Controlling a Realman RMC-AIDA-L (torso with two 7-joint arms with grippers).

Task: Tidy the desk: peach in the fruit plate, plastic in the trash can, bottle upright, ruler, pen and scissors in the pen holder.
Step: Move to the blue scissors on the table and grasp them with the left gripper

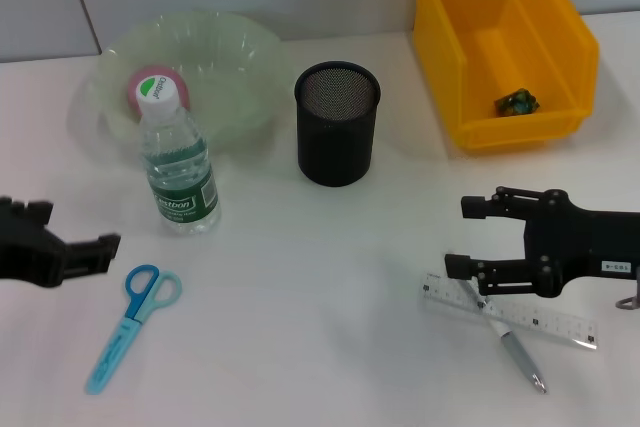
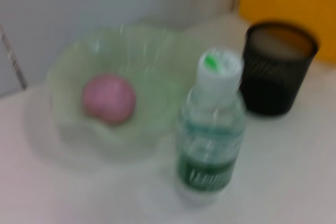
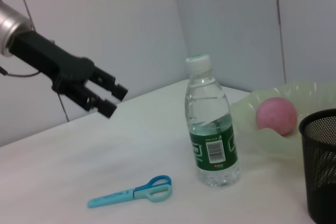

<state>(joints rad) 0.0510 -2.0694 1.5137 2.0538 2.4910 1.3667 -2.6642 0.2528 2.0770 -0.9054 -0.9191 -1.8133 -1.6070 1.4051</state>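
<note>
Right gripper [image 1: 462, 237] hovers low over the desk [image 1: 320, 347] with its fingers spread, holding nothing, just beside the near end of the ruler [image 1: 510, 311] and the pen [image 1: 508, 335] lying across it; the left gripper [image 1: 95, 250] is moving at the desk's left edge, its fingers wide open and empty, near the scissors [image 1: 132, 325].

By my judgement the peach [image 2: 108, 98] in the fruit plate [image 1: 240, 57], the plastic [image 1: 517, 101] in the yellow bin [image 1: 470, 7] and the upright bottle [image 1: 177, 159] are settled; what remains is the ruler, pen and scissors for the pen holder [image 1: 338, 123], and the scissors look to be the step in hand.

To do it well, the fingers should close across the narrow width, not along the length; since pen and ruler cross and touch, gripping away from the crossing would avoid dragging both; then tip the piece upright before lowering it into the mesh cup.

The ruler's long axis runs from left to right across the head view, dipping slightly nearer at the right end; the pen runs diagonally, its tip pointing toward the near right.
</note>
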